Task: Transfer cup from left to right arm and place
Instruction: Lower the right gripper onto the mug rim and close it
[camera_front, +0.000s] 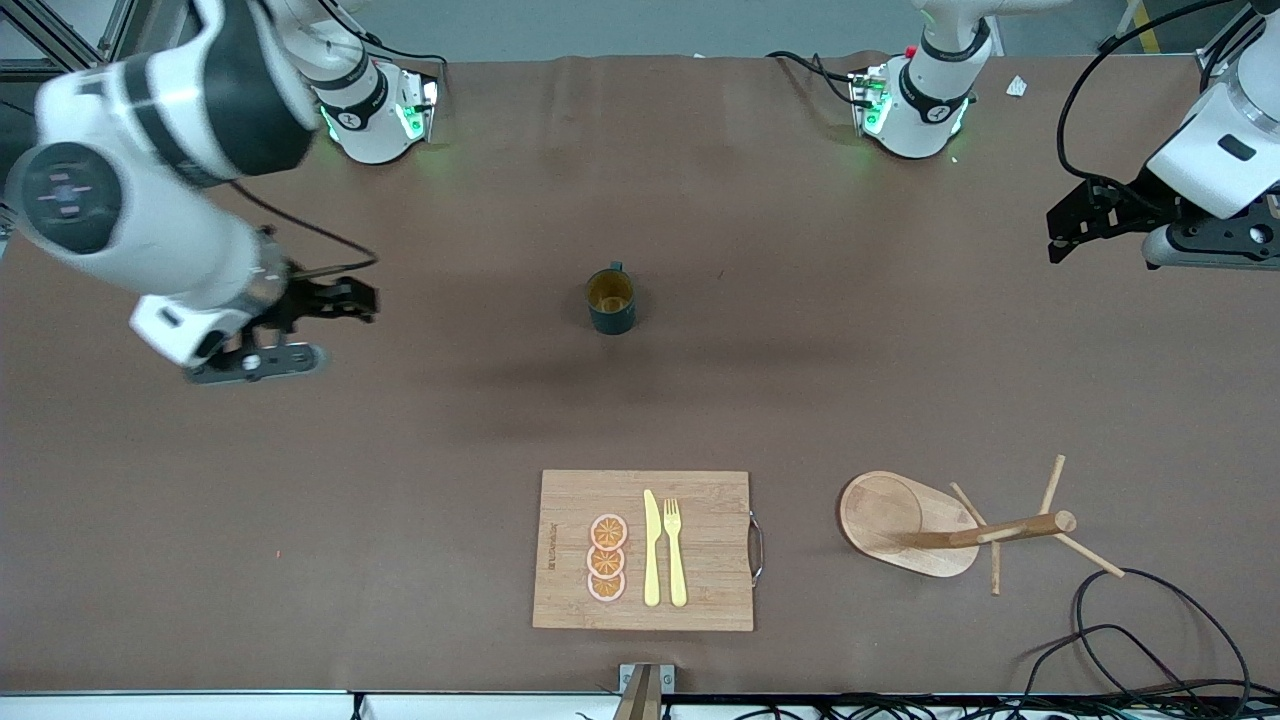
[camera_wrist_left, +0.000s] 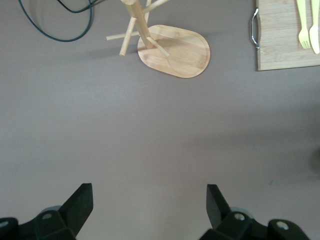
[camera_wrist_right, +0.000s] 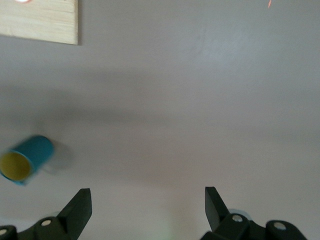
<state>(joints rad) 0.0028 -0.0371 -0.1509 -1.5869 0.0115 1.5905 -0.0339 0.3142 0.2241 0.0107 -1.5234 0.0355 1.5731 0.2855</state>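
1. Front view: small dark teal ribbed cup (camera_front: 610, 300) stands upright on the brown surface (camera_front: 400, 480), farther from the camera than the bamboo cutting board (camera_front: 570, 500), ungrasped.
2. Left gripper (camera_front: 1075, 225) and right gripper (camera_front: 335, 300) hover well apart from the cup, fingers spread, presumably ready to grasp.

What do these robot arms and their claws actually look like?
Both arms are glossy white with black joint bands, and their bases glow green. Black cables trail along them. The left gripper and right gripper are black, each with two wedge-shaped fingers that taper toward the tip.
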